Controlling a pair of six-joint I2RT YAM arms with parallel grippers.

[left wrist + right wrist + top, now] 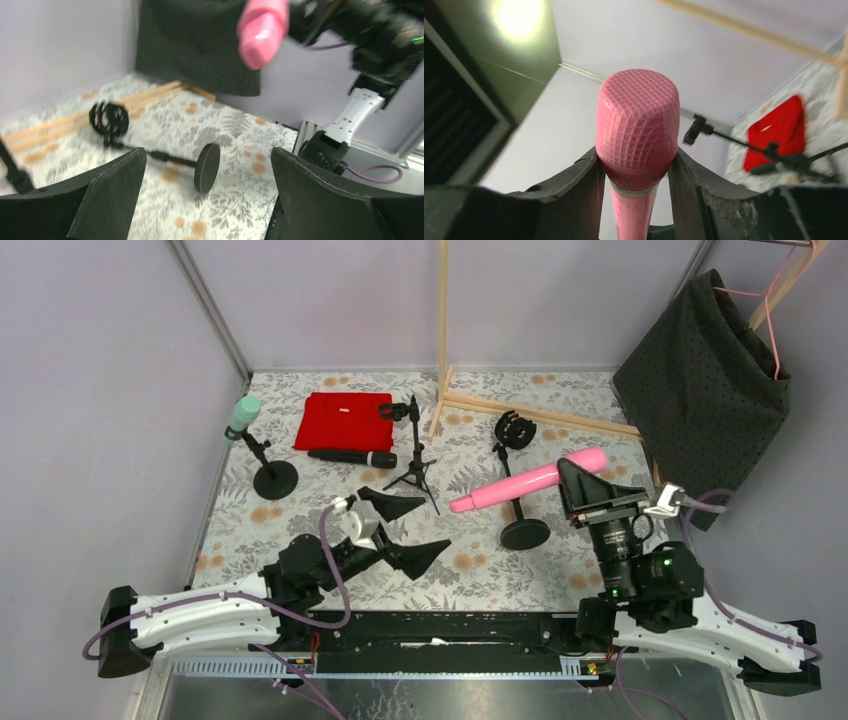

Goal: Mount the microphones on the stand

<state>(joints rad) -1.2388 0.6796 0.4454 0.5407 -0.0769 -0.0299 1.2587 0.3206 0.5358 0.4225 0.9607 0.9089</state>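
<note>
My right gripper [579, 478] is shut on the pink microphone [520, 485], holding it by the neck under its head. It is held level above the table, over the round-base stand [524, 532]. That stand's black clip [515, 429] is empty. In the right wrist view the pink head [638, 120] sits between my fingers [574, 185]. My left gripper [412, 530] is open and empty, facing that stand [206, 167]. The pink microphone's tail end [262, 30] shows above it. The mint green microphone [242, 417] sits in a second round-base stand [275, 480]. The black microphone [352, 456] lies on the table.
A red cloth [342, 420] lies behind the black microphone. A black tripod stand [415, 455] with an empty clip stands mid-table. A wooden frame [520, 410] rises at the back. A dark cloth [705, 390] hangs at the right.
</note>
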